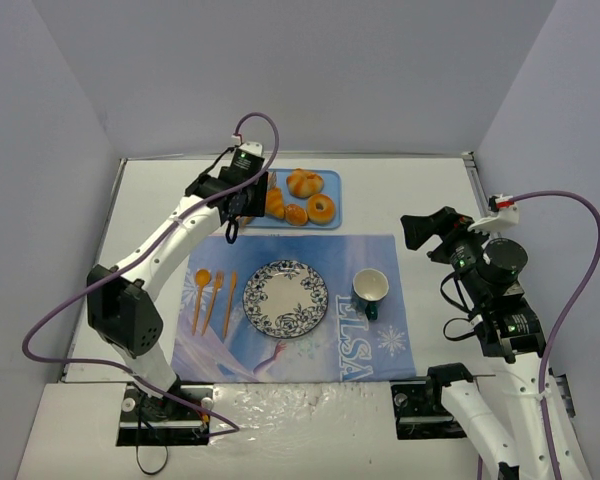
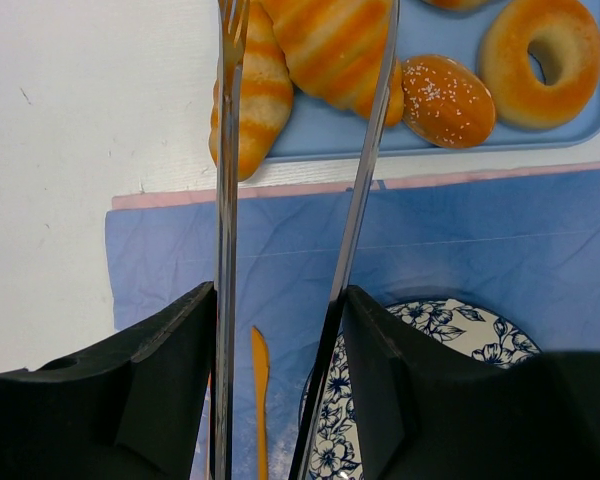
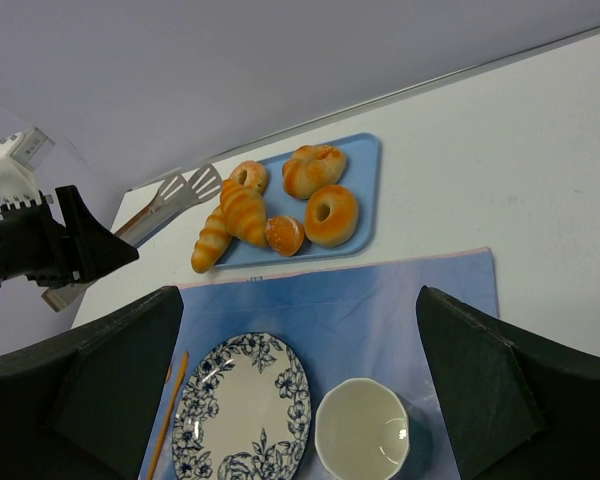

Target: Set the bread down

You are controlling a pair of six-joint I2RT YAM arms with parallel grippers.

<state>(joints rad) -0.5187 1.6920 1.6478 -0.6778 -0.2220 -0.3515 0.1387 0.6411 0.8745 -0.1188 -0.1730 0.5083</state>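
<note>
The bread [image 2: 325,50], a large golden ridged croissant, lies on the blue tray [image 2: 310,138] beside a slimmer horn-shaped bread [image 2: 250,110] that overhangs the tray's edge. It also shows in the top view [image 1: 276,203] and the right wrist view [image 3: 245,212]. My left gripper [image 2: 278,295] is shut on metal tongs [image 2: 355,220]. The open blades reach over the tray, one on each side of the bread. I cannot tell if they touch it. The flowered plate [image 1: 286,298] is bare. My right gripper [image 3: 295,320] is open and empty, high at the right.
The tray also holds a ring doughnut [image 1: 322,208], a sugared round bun [image 2: 445,100] and a twisted bun [image 1: 304,182]. On the blue placemat [image 1: 380,345] are orange cutlery [image 1: 213,300] left of the plate and a white cup [image 1: 370,288] to its right.
</note>
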